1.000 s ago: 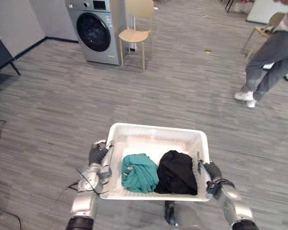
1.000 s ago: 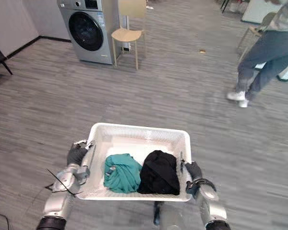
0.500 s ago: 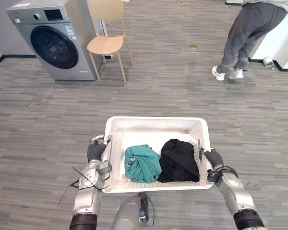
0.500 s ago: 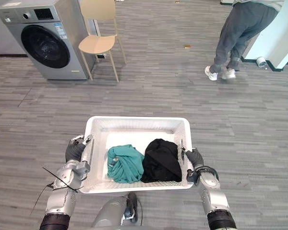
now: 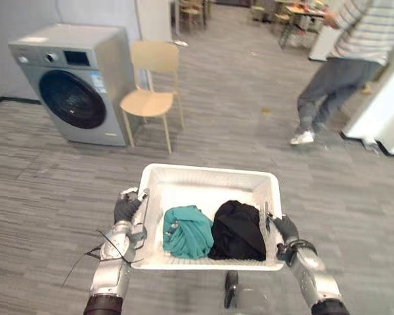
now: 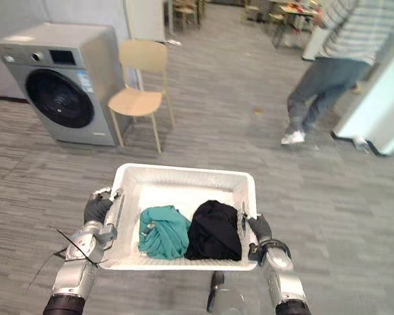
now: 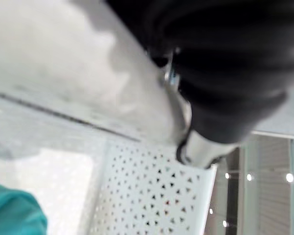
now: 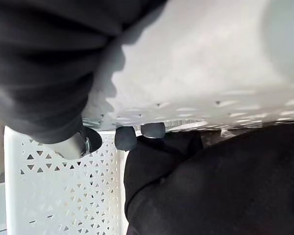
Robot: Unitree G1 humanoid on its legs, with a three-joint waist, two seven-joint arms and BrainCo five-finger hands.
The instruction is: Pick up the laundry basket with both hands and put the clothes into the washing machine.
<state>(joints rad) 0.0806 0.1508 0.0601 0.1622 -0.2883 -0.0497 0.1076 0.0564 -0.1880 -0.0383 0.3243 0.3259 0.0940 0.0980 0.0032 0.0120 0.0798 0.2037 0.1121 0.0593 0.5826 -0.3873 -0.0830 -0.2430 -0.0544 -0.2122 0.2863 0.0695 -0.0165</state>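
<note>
Left eye view has the white basket [image 5: 207, 172] lifted off the floor and carried in front of the robot, with a teal bundle [image 5: 187, 231] and a black bundle [image 5: 238, 230] of clothes lying side by side in its near half. The left hand [image 5: 126, 210] is clamped on the basket's left rim and the right hand [image 5: 285, 230] on its right rim. In the right wrist view the dark fingertips [image 8: 126, 137] hook over the edge, just beside the black clothes.

The step in hand looks like the carry toward the washing machine [image 5: 75, 92], which stands well apart, ahead and to the left, with its round door apparently shut. To do this well, both hands should hold an even grip so the basket stays level and the clothes do not slide. A wooden chair [image 5: 151, 98] stands just beside the machine, so the approach should aim left of it. A person [image 5: 341, 79] walks well off to the right, away from that path.
</note>
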